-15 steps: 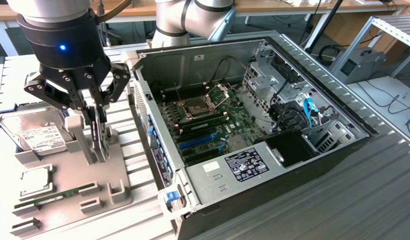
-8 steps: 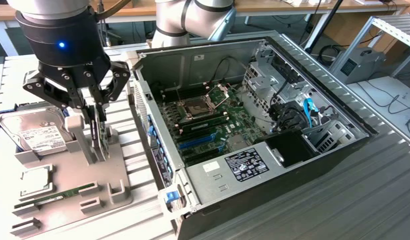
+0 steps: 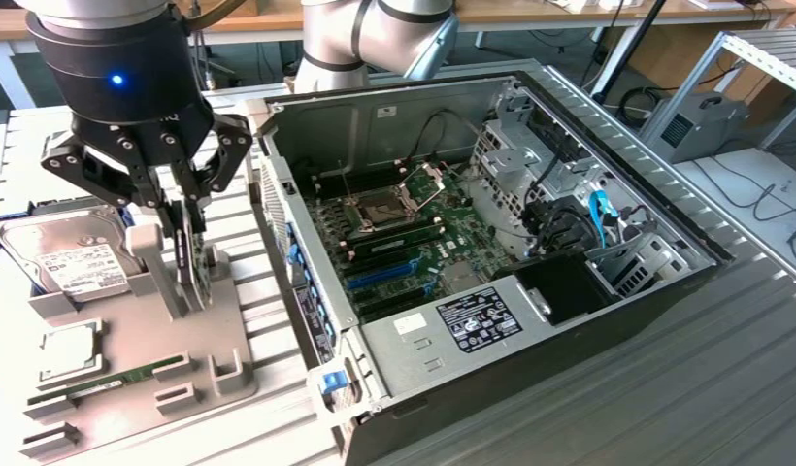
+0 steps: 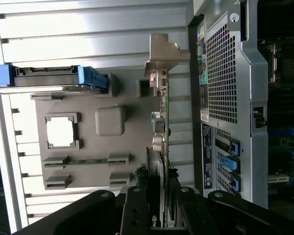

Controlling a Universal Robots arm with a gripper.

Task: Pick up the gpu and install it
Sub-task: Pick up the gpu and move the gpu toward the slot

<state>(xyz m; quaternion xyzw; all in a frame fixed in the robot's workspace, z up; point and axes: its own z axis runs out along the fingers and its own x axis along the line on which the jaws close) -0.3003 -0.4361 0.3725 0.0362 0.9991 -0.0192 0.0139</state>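
Observation:
The gpu (image 3: 191, 267) hangs on edge from my gripper above the grey holder tray (image 3: 249, 335), at the exterior view's left beside the open computer case (image 3: 372, 126). It is a thin green card with a round black fan on one face. My gripper (image 3: 178, 221) hangs straight above it, its black fingers down over the card's upper edge, one on each face. In the wrist view the gpu (image 4: 161, 122) runs edge-on from its silver bracket to my gripper (image 4: 159, 213), whose two fingers press against it. The card has been lifted out of the tray.
A silver hard drive (image 3: 75, 257) with blue rails, a square processor chip (image 3: 68, 349) and a narrow RAM stick (image 3: 107, 381) rest on the tray. The case lies open with its motherboard (image 3: 412, 243) and blue slots (image 3: 379, 277) exposed. Its metal wall (image 4: 225, 98) is close beside the card.

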